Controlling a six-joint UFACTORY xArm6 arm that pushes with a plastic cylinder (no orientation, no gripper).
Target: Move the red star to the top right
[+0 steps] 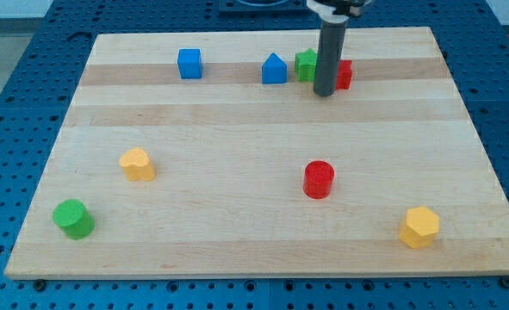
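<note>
One red star [344, 75] sits near the board's top, mostly hidden behind my tip [325, 93] — no fingers, just a rod. Green block [305, 64] beside. Pushing step underway, I judge — next shove rightward.

- The red star [344, 75] lies near the view's top, a little right of the middle of the wooden board, well short of the top right corner.
- Only its right part shows; the dark rod stands in front of the rest, so its points cannot be made out.
- It sits flat on the wood, its visible side bright red.
</note>
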